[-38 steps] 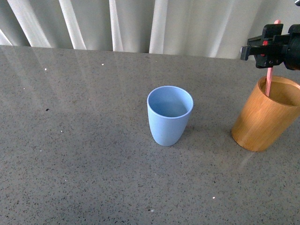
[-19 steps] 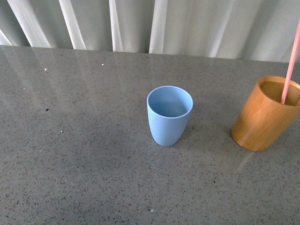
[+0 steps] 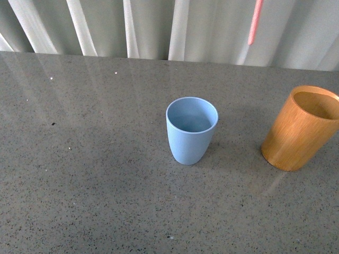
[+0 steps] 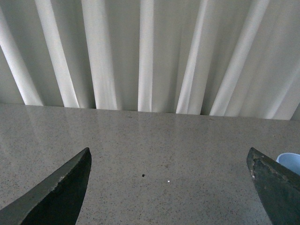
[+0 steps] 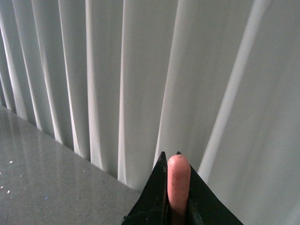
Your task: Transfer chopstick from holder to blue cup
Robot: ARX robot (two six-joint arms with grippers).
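Note:
The pink chopstick point(image 3: 255, 22) hangs in the air at the top of the front view, above and right of the blue cup point(image 3: 192, 129); only its lower end shows. It is clear of the orange-brown holder point(image 3: 301, 128), which stands at the right. My right gripper point(image 5: 170, 161) is shut on the chopstick point(image 5: 178, 185), whose rounded tip sticks out between the dark fingers; the gripper itself is outside the front view. My left gripper point(image 4: 169, 164) is open, its fingers point(image 4: 61, 187) wide apart over bare table, with the blue cup's rim point(image 4: 290, 160) just beside one finger.
A grey speckled table point(image 3: 95, 174) carries both cups. White pleated curtains point(image 3: 159, 26) hang along its far edge. The holder stands near the front view's right border.
The chopstick has risen out of the holder and moved left, toward a spot above the blue cup. The right gripper left the front view a second ago.

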